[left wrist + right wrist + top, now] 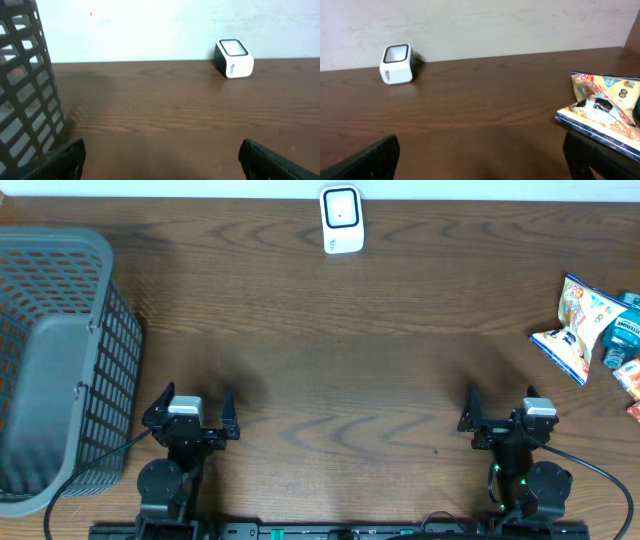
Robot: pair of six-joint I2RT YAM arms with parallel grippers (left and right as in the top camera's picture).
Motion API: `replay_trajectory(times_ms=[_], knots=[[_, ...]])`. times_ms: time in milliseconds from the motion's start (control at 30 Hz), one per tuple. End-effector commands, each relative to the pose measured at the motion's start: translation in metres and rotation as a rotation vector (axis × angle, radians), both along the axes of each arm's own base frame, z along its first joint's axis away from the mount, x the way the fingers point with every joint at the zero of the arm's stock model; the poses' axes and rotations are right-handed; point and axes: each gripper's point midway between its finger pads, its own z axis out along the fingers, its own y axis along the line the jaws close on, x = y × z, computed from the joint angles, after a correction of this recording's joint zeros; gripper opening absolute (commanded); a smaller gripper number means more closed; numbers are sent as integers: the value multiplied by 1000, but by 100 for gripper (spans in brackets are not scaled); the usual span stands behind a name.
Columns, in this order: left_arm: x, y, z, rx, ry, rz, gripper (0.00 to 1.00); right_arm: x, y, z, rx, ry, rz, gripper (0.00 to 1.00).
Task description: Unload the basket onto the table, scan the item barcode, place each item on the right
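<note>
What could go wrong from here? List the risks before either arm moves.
1. The snack bag lies crowded against other packs at the right edge of the table. The open right gripper may snag a neighbour or push one off.
2. No barcode shows on the bag, so it may reach the scanner with the wrong face.
3. The scanner sits at the far edge, and a long reach could knock it.

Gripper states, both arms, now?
Left gripper: open, holding nothing.
Right gripper: open, holding nothing.
</note>
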Motion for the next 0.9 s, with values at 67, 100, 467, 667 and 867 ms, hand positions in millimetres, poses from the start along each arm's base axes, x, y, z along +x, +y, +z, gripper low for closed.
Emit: replay_trajectory(times_ms=[67, 100, 467, 667, 867], knots=[[1, 5, -17, 21, 33, 26, 98, 0, -1, -1, -15, -1, -4, 99], [1, 5, -17, 12, 34, 27, 98, 0, -1, -1, -15, -1, -4, 99], [1, 5, -16, 2, 31, 29, 98, 0, -1, -1, -15, -1, -4, 99], [1, 5, -16, 2, 31, 29, 98, 0, -1, -1, -15, -1, -4, 99], [1, 5, -16, 3, 33, 29, 98, 0, -1, -1, -15, -1, -4, 99]])
